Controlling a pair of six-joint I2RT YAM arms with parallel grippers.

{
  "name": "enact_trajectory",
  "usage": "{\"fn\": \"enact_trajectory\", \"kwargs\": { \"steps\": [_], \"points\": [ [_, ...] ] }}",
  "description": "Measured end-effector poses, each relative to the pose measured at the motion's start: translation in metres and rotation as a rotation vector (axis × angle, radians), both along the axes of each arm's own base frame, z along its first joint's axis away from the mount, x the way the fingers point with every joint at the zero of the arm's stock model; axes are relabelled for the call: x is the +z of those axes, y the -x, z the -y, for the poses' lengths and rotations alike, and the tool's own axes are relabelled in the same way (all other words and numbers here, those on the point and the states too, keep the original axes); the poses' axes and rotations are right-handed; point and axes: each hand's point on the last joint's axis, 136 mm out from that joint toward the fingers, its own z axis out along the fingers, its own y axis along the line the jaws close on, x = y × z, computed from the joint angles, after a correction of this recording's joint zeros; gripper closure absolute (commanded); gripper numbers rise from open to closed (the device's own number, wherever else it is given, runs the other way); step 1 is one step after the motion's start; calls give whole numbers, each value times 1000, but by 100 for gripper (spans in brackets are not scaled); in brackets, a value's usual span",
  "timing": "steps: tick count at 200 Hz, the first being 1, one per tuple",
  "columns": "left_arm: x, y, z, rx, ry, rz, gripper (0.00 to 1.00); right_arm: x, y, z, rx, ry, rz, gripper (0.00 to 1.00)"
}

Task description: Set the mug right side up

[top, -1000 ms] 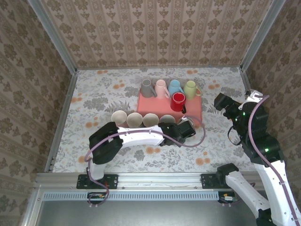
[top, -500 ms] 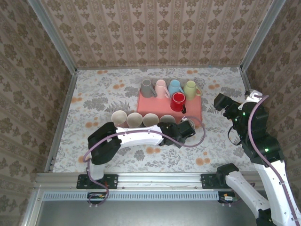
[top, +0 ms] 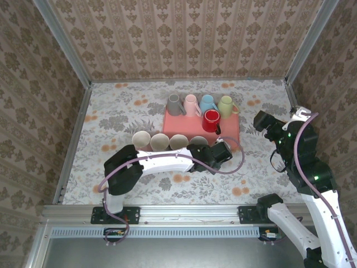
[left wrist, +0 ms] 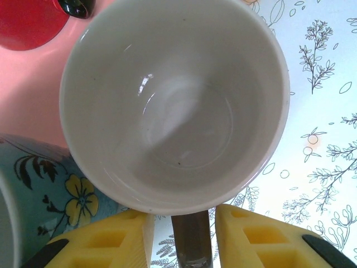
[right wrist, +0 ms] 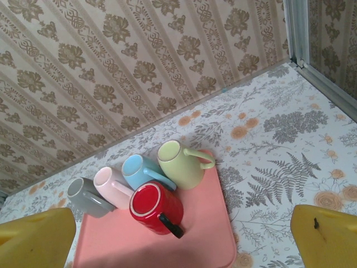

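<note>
Centre of the top view is jammed: a row of mugs point(top: 159, 141) sits just beside the tray point(top: 228, 134), with the left arm point(top: 167, 162) stretched right below. The table point(top: 111, 106) at upper left is wide open, and the lower right too.

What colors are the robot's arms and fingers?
Both arms, the left arm and the right arm, have white links and chunky black joints. A thin purple cable loops along each. Tiny green lights glow on the right one. The fingers are bright yellow blocks.
</note>
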Motion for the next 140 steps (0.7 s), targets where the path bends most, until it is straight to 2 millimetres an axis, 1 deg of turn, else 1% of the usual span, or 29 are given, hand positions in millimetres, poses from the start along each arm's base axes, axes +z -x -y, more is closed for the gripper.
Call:
{"fn": "enact_trajectory", "kwargs": {
  "steps": [24,41,55,70,91,102,112,128,140],
  "points": [
    [8,0,-1,-17,9,12,65,1,-1,-7,44,7,1,0],
    [24,3,-3,-43,34,25,65,5,-2,-16,100,8,19,0],
    [44,6,-5,-73,71,41,65,11,-3,-25,155,5,42,0],
    [72,9,-8,-107,125,62,64,15,-4,-36,219,3,57,1],
    [113,9,-14,-142,214,75,63,9,-14,-50,292,13,30,3],
    [132,1,-22,-135,263,76,63,1,-23,-58,325,24,-8,3],
    [147,-13,-35,-102,296,82,62,-8,-34,-65,352,33,-52,3],
    [168,-39,-62,-28,332,103,60,-29,-52,-76,396,56,-144,3],
    [180,-53,-84,25,348,125,58,-46,-65,-87,434,80,-215,2]
  ]
}}
